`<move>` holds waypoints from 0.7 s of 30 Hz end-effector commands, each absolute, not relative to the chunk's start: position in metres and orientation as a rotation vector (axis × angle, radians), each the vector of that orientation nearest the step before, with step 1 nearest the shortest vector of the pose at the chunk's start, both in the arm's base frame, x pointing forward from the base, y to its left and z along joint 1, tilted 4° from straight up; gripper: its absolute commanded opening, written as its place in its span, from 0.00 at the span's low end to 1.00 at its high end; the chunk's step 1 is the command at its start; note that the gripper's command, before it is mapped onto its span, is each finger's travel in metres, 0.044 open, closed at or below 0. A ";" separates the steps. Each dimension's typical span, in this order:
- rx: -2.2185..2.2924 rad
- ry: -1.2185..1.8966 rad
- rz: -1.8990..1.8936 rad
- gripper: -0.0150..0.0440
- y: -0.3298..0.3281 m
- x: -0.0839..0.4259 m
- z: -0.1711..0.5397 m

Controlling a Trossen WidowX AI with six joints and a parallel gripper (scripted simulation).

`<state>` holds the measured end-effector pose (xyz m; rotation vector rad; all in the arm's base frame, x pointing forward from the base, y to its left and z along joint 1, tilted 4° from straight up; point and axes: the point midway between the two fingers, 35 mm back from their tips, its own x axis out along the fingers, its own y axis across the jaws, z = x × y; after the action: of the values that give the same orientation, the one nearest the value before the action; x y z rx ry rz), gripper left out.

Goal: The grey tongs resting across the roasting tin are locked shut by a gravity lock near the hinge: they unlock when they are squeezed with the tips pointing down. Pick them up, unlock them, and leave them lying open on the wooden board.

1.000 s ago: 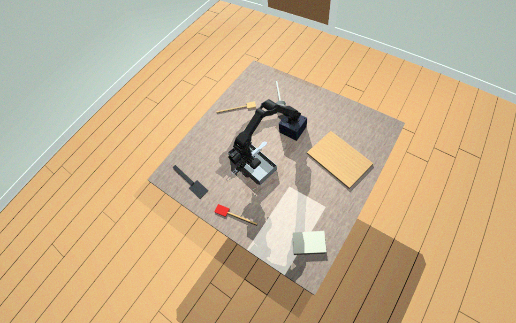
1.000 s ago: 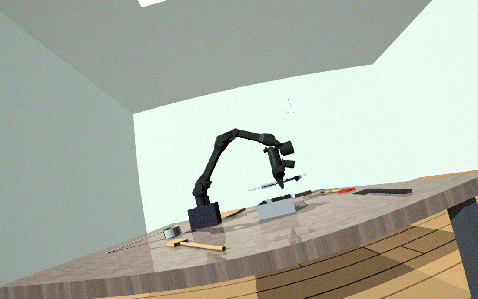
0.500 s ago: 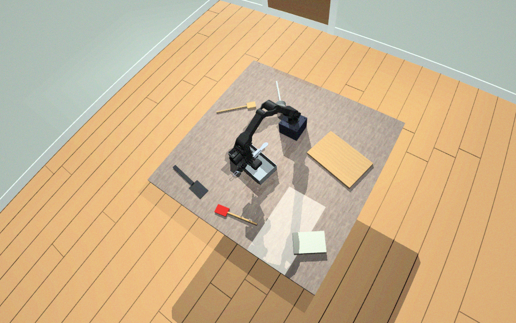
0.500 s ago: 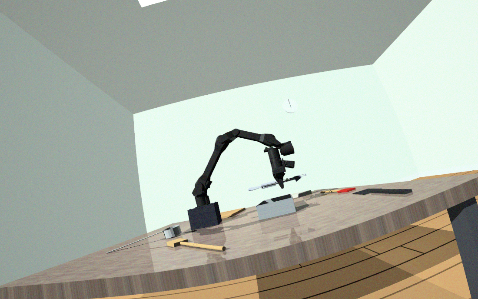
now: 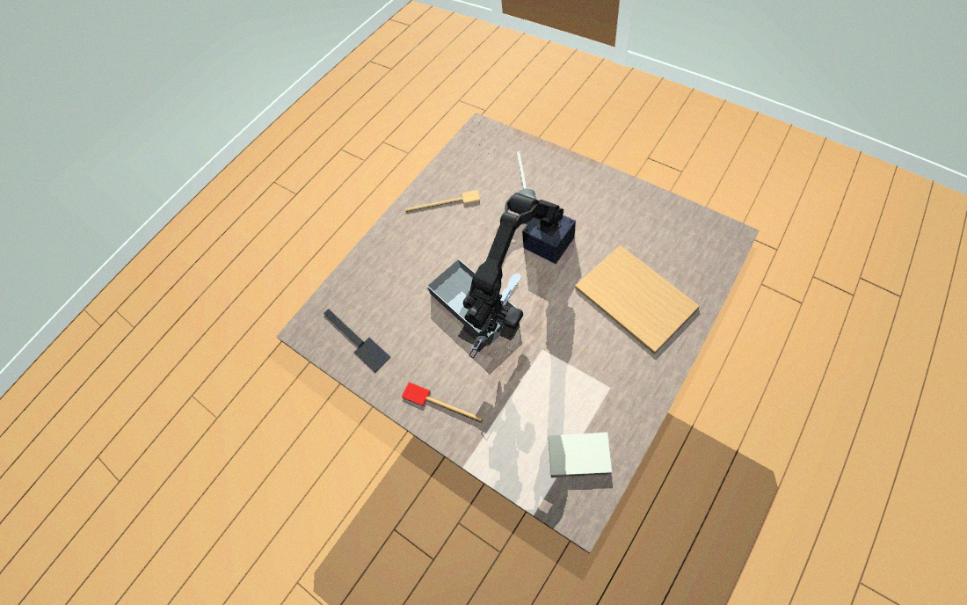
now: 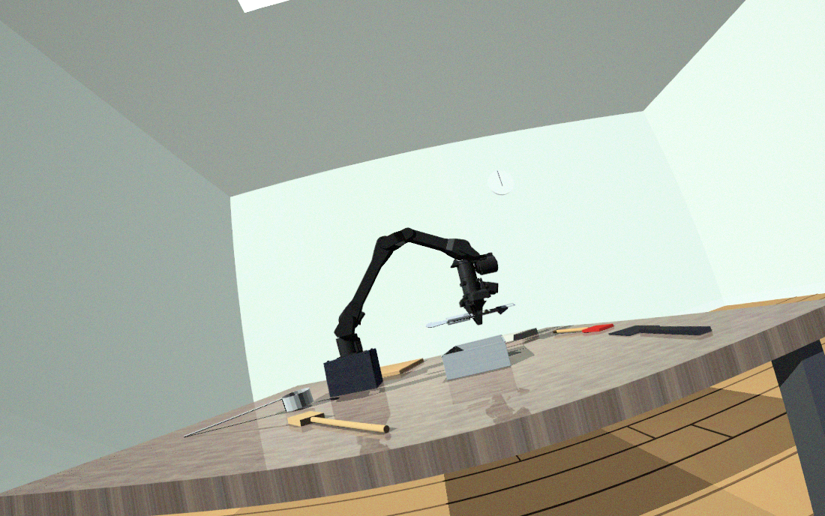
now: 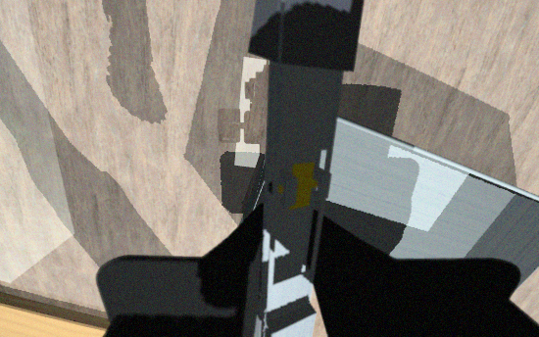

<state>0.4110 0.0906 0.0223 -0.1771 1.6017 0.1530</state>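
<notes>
Grey metal tongs (image 5: 512, 285) (image 6: 439, 324) (image 7: 304, 122) are pinched between the jaws of the black arm (image 5: 498, 245) (image 6: 367, 277), up in the air over the roasting tin (image 5: 450, 287) (image 6: 477, 360) (image 7: 367, 171) and apart from it. Seen from the exterior, they lie nearly level with a slight tilt, the pale rounded end a little lower than the other. Whether the lock is released, I can't tell. In the wrist view a yellow piece (image 7: 304, 186) shows on the tongs, near the dark fingers.

The tin sits on the grey-brown counter (image 5: 399, 271) (image 6: 206, 453) (image 7: 441, 29). Taking it as the landmark in the top view, the wooden board (image 5: 636, 298) (image 6: 401, 367) lies well apart to its right, with no tongs on it. Above and right of the tin stands the arm's dark base block (image 5: 545, 245) (image 6: 352, 372). Above it are the wooden mallet (image 5: 470, 198) (image 6: 307, 418) and, further to the right, a long thin handle (image 5: 520, 171) (image 6: 234, 417) with a round metal head. Left and below lies the black spatula (image 5: 372, 353) (image 6: 675, 330); below, the red-headed tool (image 5: 415, 393) (image 6: 598, 328); below and well to the right, the pale slab (image 5: 585, 454) (image 6: 524, 334).
</notes>
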 end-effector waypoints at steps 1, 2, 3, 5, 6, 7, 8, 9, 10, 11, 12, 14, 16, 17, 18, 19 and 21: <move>-0.212 1.583 0.201 0.00 0.117 0.404 0.032; -0.224 1.582 0.214 0.00 0.123 0.401 0.032; -0.236 1.581 0.227 0.00 0.130 0.399 0.033; -0.259 1.578 0.254 0.00 0.144 0.393 0.034; -0.271 1.577 0.267 0.00 0.151 0.390 0.035; -0.285 1.576 0.282 0.00 0.157 0.387 0.035; -0.297 1.574 0.296 0.00 0.164 0.384 0.036; -0.309 1.573 0.309 0.00 0.170 0.381 0.036; -0.320 1.571 0.322 0.00 0.177 0.377 0.037; -0.332 1.569 0.335 0.00 0.183 0.374 0.037; -0.344 1.568 0.348 0.00 0.190 0.370 0.038; -0.367 1.564 0.374 0.00 0.202 0.363 0.039; -0.391 1.560 0.401 0.00 0.214 0.355 0.040; -0.403 1.558 0.414 0.00 0.220 0.350 0.041; -0.415 1.556 0.427 0.00 0.226 0.346 0.042; -0.427 1.554 0.440 0.00 0.232 0.342 0.042; -0.451 1.549 0.466 0.00 0.243 0.333 0.043</move>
<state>0.3443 0.2279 0.0349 -0.4302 1.5676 0.4312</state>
